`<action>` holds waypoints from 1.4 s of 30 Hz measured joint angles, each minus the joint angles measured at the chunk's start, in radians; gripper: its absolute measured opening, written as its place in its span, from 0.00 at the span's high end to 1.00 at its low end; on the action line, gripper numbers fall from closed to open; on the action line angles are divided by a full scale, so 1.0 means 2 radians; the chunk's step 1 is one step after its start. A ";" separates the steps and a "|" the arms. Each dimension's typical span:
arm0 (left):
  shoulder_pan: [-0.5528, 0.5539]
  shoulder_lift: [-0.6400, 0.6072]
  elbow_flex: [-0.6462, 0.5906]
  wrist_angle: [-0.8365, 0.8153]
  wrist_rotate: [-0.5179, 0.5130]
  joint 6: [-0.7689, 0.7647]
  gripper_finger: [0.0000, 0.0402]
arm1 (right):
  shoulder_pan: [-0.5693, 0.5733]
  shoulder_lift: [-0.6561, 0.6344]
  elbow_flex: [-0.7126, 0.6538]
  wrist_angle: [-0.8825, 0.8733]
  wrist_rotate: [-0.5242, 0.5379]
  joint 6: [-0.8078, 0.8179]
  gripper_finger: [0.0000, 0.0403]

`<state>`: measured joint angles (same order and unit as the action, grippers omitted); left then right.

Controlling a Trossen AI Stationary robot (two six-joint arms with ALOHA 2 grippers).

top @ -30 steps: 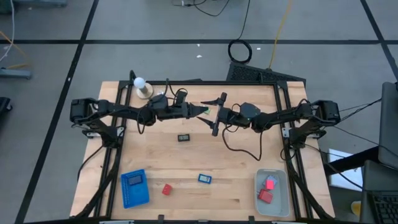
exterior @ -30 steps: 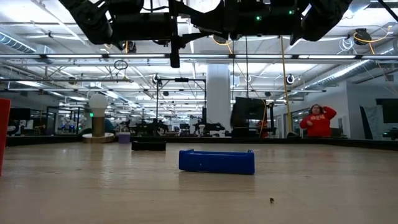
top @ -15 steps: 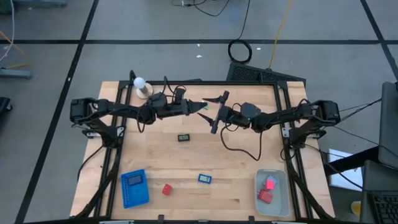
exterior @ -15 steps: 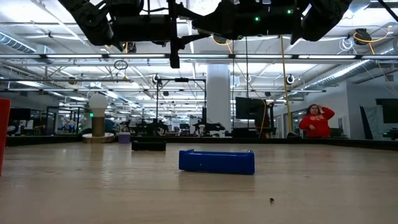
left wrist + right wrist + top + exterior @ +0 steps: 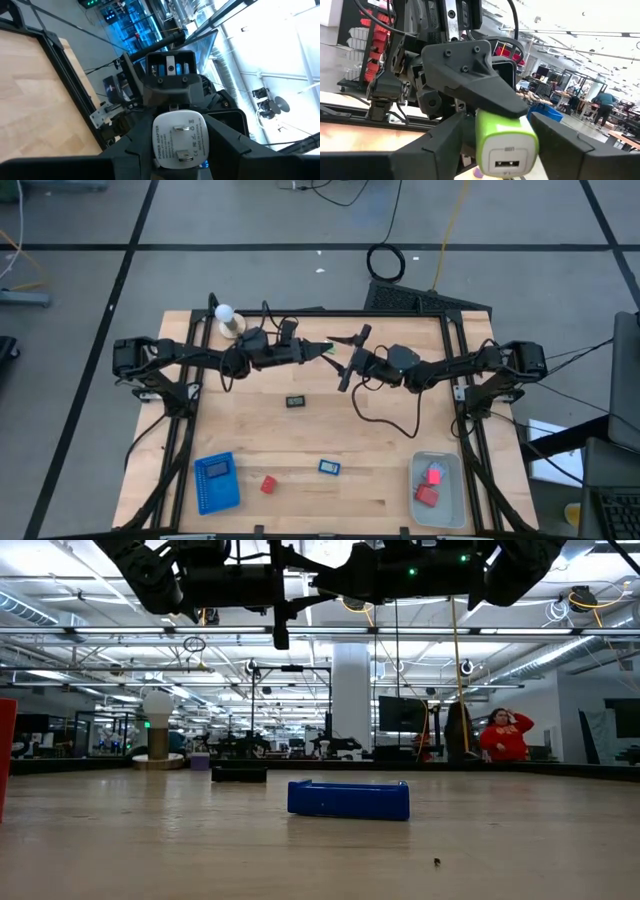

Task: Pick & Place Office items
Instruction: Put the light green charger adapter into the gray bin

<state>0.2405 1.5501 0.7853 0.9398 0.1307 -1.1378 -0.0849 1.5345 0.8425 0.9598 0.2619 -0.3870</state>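
Observation:
High over the table's far half, my left gripper [image 5: 318,350] is shut on a white-and-green charger plug [image 5: 326,351]. Its pronged white face [image 5: 177,140] points back at my left wrist. Its green end with the socket [image 5: 506,145] points at my right gripper [image 5: 338,356], whose open fingers stand on either side of it. On the table lie a black rectangular piece [image 5: 296,401], a blue bit [image 5: 329,467] and a red block [image 5: 268,484]. My left gripper pinches the charger's white pronged end [image 5: 155,150] between its two fingers, coming level from the table's left side. The charger is lifted clear of the table, its green end sticking out past the fingertips. My right gripper: I cannot tell whether its fingers [image 5: 555,145] touch the charger.
A blue ribbed tray [image 5: 215,482] lies at the near left. A pale bin [image 5: 438,490] with red blocks [image 5: 430,485] stands at the near right. A white ball on a tan base [image 5: 229,320] is at the far left. A person in red [image 5: 505,735] stands far behind the table.
My right gripper has turned a little about its wrist while staying beside the charger. Both grippers remain raised and the things on the table lie as before.

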 joint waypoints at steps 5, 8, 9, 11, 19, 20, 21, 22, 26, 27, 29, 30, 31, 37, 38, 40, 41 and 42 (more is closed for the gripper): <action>0.005 0.000 0.000 0.000 0.000 0.000 0.66 | 0.000 0.000 0.000 0.000 0.001 0.000 0.57; 0.006 0.000 0.000 0.000 0.002 0.000 0.66 | 0.000 0.000 0.000 0.000 0.002 0.000 0.64; 0.006 0.000 0.000 0.000 0.002 0.000 0.66 | 0.000 0.000 0.000 0.000 0.002 0.000 0.66; 0.007 0.000 0.000 0.000 0.002 0.000 0.66 | 0.000 0.000 0.000 0.001 0.002 0.000 0.68; 0.014 0.000 0.000 -0.001 0.015 0.002 0.55 | 0.000 0.000 0.000 -0.001 0.013 0.004 0.68; 0.014 0.000 0.000 0.000 0.015 0.007 0.52 | 0.000 0.000 0.000 -0.002 0.018 0.004 0.68; 0.015 0.000 0.000 0.001 0.017 0.011 0.49 | 0.000 0.000 0.000 -0.001 0.024 0.004 0.68; 0.015 0.000 0.000 0.001 0.017 0.016 0.46 | 0.000 0.000 0.000 -0.002 0.029 0.004 0.68; 0.019 0.000 0.000 0.000 0.032 0.035 0.39 | 0.000 0.000 0.000 -0.002 0.038 0.004 0.68; 0.022 0.000 0.000 0.000 0.039 0.039 0.37 | 0.000 0.000 0.000 -0.002 0.039 0.004 0.68; 0.030 0.000 0.000 0.000 0.051 0.048 0.35 | 0.001 0.000 0.000 -0.002 0.039 0.004 0.68; 0.034 0.000 0.000 0.000 0.058 0.051 0.33 | 0.001 -0.002 0.000 -0.004 0.038 0.004 0.68; 0.038 0.000 0.000 0.000 0.068 0.056 0.32 | 0.003 -0.004 0.000 -0.007 0.038 0.004 0.68; 0.069 0.000 0.000 0.001 0.138 0.084 0.26 | 0.015 -0.023 0.000 -0.018 0.036 0.001 0.68; 0.073 0.000 0.001 0.002 0.151 0.089 0.25 | 0.017 -0.025 0.000 -0.017 0.030 0.000 0.68; 0.081 -0.001 0.001 0.001 0.177 0.095 0.24 | 0.024 -0.039 -0.001 -0.036 0.024 -0.001 0.68; 0.085 0.000 0.000 -0.001 0.185 0.096 0.23 | 0.026 -0.048 -0.001 -0.044 0.023 -0.002 0.68; 0.088 0.000 0.000 0.002 0.192 0.096 0.22 | 0.028 -0.055 -0.001 -0.054 0.021 -0.004 0.68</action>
<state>0.4170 1.5511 0.7862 0.9440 0.5155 -0.9451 -0.0288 1.4245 0.8400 0.8523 0.3048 -0.3943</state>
